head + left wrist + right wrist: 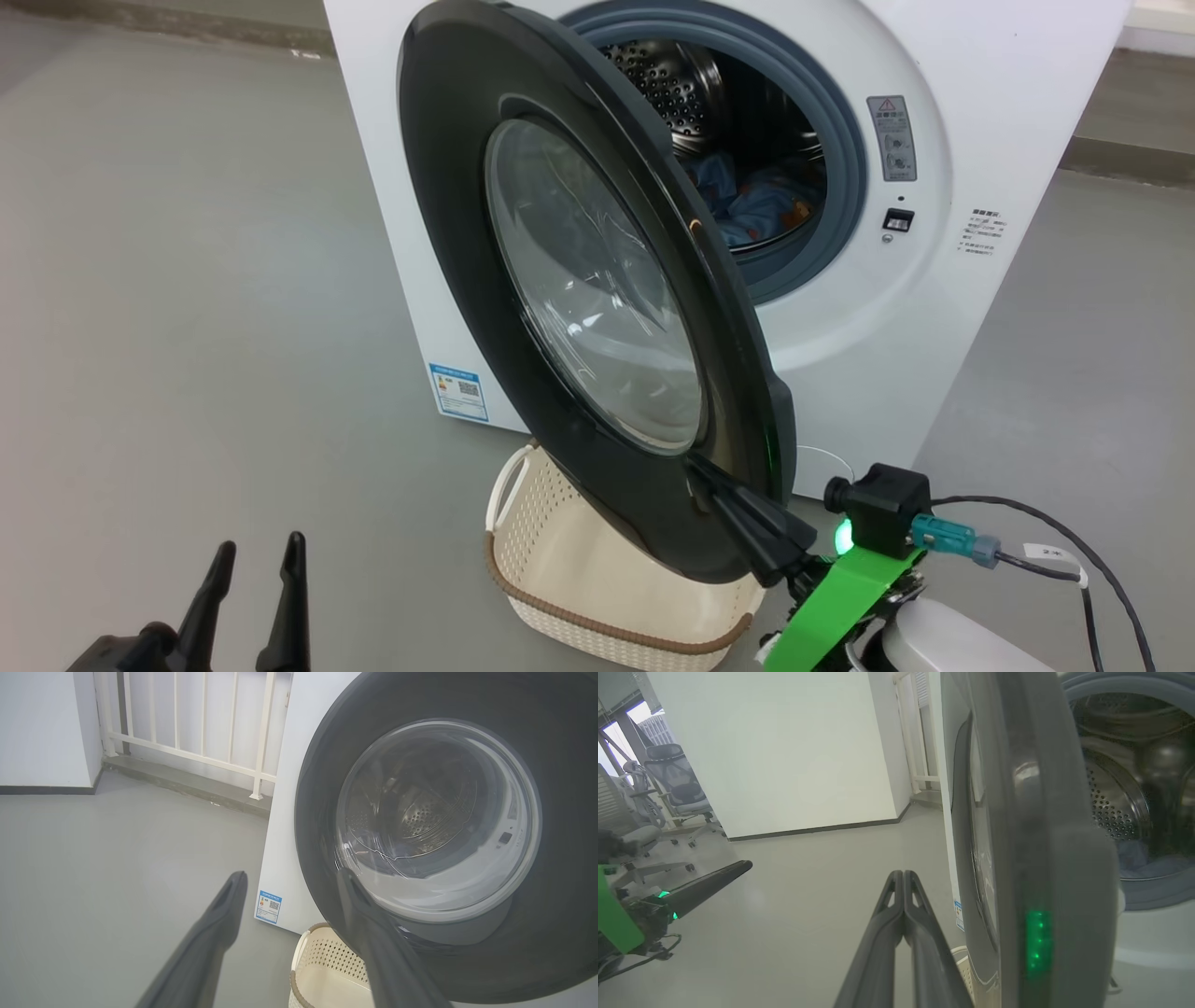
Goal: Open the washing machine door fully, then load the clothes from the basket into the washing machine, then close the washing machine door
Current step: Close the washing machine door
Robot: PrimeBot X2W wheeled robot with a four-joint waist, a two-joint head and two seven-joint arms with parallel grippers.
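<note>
The white washing machine [943,308] stands ahead with its round black-rimmed door [448,233] swung partway out, edge-on in the right wrist view [1017,812]. Light blue clothes [756,201] lie inside the steel drum [1115,807]. The cream basket [597,579] sits on the floor under the door, and the part of its inside that shows looks bare. My right gripper [695,467] is shut with nothing in it, its fingers lying along the door's outer face at the lower rim [903,873]. My left gripper [260,543] stands open at the lower left, apart from the door [292,875].
Grey floor spreads to the left of the machine. A white railing [196,728] and a white wall [784,756] stand behind and beside it. Office chairs [677,788] are far off to the left. A blue label [457,392] marks the machine's lower front.
</note>
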